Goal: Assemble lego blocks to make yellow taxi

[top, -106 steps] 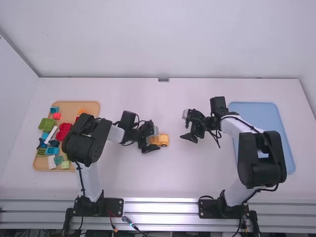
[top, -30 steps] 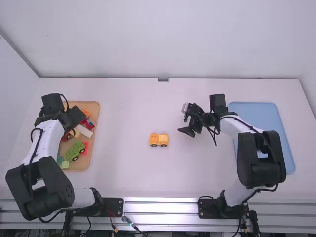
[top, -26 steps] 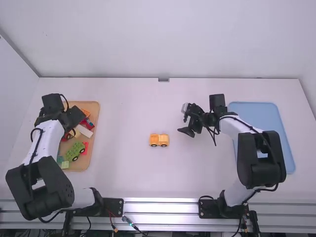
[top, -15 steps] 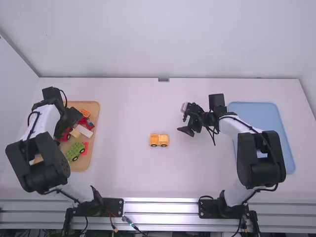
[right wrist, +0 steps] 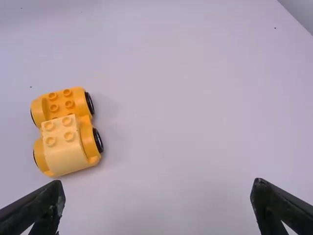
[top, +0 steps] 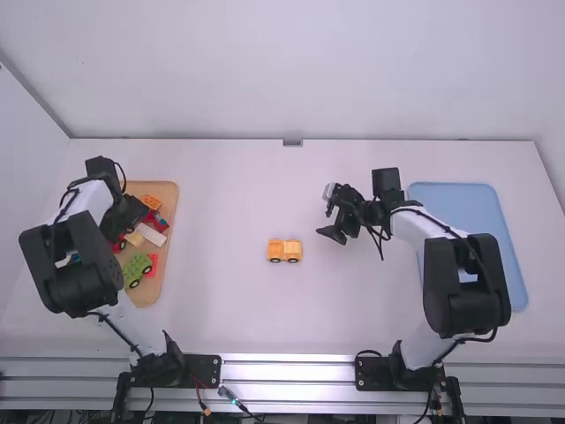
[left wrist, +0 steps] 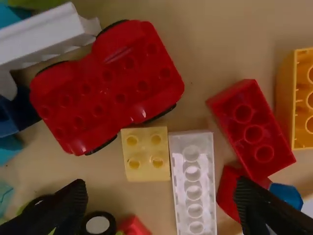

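Yellow taxi (top: 284,251), part-built, stands upright near the middle of the worktop (top: 353,309). Its orange-yellow wheeled base (right wrist: 61,102) has rounded fenders and black tyres (right wrist: 98,141); a paler sloped block (right wrist: 66,152) sits on one end, the other end's studs exposed. All appear to be smooth moulded plastic.

In the high view, from the taxi, the right end effector (right wrist: 159,182) is just past two o'clock, released and empty. The blue tray (top: 468,203) lies at three o'clock.

At nine o'clock, the left end effector (left wrist: 159,188) is over the tan tray (top: 168,190), spread and holding nothing. Step in hand, as judged: selecting the next brick, probably the squarish pale yellow block (left wrist: 146,154). It abuts a long white studded bar (left wrist: 193,181); a glossy red wheeled base (left wrist: 107,88) crowds one corner. Next move requires centring over the block, descending and gripping it without catching the bar.
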`<control>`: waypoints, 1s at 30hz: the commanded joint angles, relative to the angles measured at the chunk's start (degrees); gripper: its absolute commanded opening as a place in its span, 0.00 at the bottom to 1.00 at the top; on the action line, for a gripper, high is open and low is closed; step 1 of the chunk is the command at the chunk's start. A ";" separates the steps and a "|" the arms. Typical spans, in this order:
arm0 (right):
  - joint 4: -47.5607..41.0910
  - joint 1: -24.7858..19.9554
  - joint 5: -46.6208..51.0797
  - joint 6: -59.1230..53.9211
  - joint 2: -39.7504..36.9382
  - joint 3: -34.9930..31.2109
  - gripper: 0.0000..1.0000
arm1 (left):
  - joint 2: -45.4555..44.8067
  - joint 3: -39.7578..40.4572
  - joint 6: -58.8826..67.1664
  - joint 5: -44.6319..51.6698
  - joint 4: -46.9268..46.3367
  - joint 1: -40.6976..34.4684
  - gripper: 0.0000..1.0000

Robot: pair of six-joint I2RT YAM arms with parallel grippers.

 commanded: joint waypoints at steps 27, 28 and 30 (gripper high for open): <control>-0.20 0.76 0.74 0.26 -1.62 -0.63 0.99 | -0.07 -10.93 0.04 -3.65 11.91 0.31 0.62; -0.20 0.72 0.74 0.28 -1.62 -0.63 0.99 | -0.07 -10.97 0.04 -3.80 11.93 0.28 0.61; -0.22 0.66 0.74 0.31 -1.62 -0.63 0.99 | -0.07 -10.97 0.04 -3.82 11.96 0.28 0.60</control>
